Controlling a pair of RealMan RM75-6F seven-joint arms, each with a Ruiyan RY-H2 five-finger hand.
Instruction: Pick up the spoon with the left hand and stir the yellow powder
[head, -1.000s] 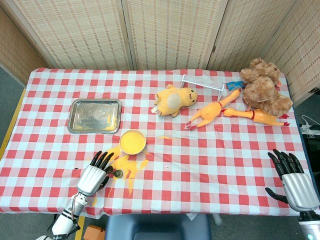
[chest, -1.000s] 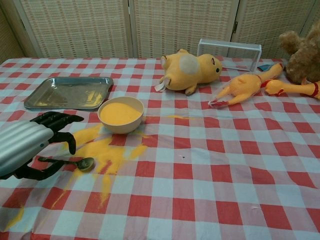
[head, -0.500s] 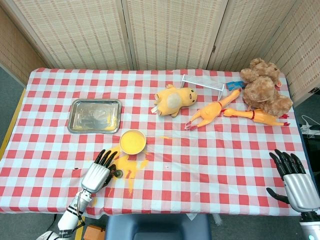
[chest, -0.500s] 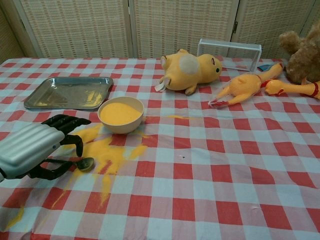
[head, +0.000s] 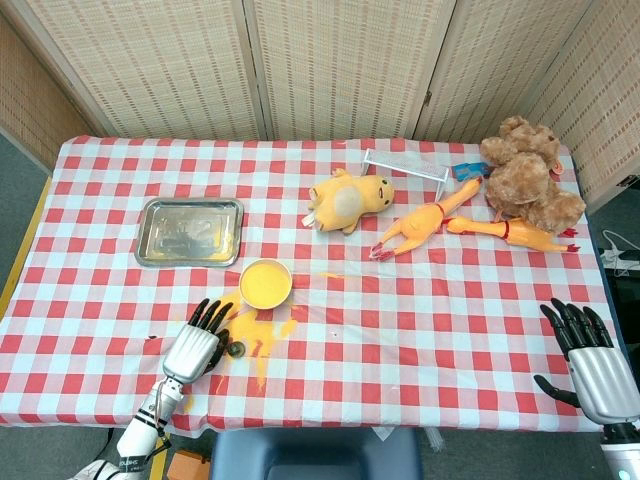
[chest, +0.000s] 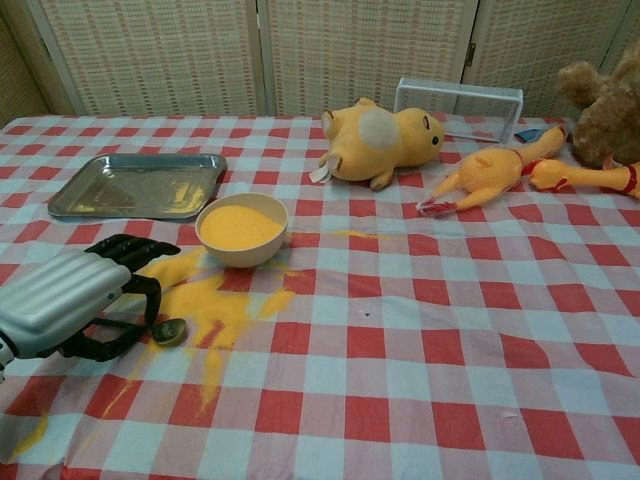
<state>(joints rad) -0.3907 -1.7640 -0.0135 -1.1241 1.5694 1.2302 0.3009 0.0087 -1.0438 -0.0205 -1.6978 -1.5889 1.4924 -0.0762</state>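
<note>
A cream bowl (head: 265, 283) (chest: 241, 229) full of yellow powder stands left of centre. Spilled yellow powder (head: 256, 330) (chest: 214, 302) lies on the cloth in front of it. The spoon (head: 238, 349) (chest: 168, 331) lies in that spill, and its bowl end and part of its handle show. My left hand (head: 195, 350) (chest: 65, 301) is down over the spoon's handle, fingers curled above it and thumb beneath. Whether it grips the handle is hidden. My right hand (head: 590, 360) hovers at the front right edge with fingers spread and holds nothing.
A metal tray (head: 190, 231) (chest: 135, 186) sits behind the left hand. A yellow plush (head: 349, 201) (chest: 380, 143), rubber chickens (head: 425, 228) (chest: 495, 172), a brown teddy (head: 528, 180) and a clear box (chest: 458, 97) lie at the back right.
My left hand has moved forward and lowered over the spoon, and its fingers have curled down so the handle is now partly covered. The right hand has barely shifted.
</note>
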